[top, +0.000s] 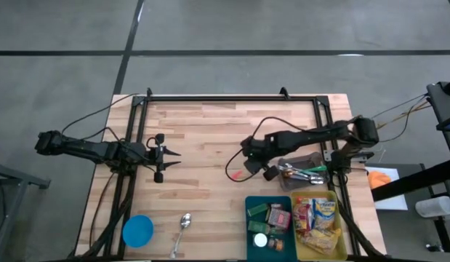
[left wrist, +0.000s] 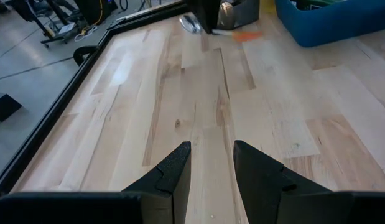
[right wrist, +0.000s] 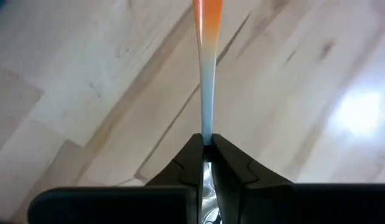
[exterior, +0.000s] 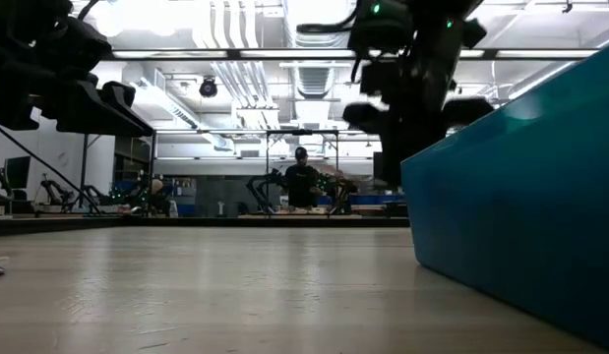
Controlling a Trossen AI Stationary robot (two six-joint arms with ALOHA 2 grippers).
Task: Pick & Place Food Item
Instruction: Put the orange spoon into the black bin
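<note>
orange-tipped utensil (right wrist: pixel 206 74) pinched in right tool (right wrist: pixel 207 144)

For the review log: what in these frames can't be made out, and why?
- Contents of the blue bin: its wall hides them in the low view.
- Packages in the yellow bin: too small to identify in the high view.

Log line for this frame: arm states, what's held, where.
right gripper: shut on thin orange-tipped utensil, above bare table | left gripper: open, empty, waiting at left | teal bin: front right
</note>
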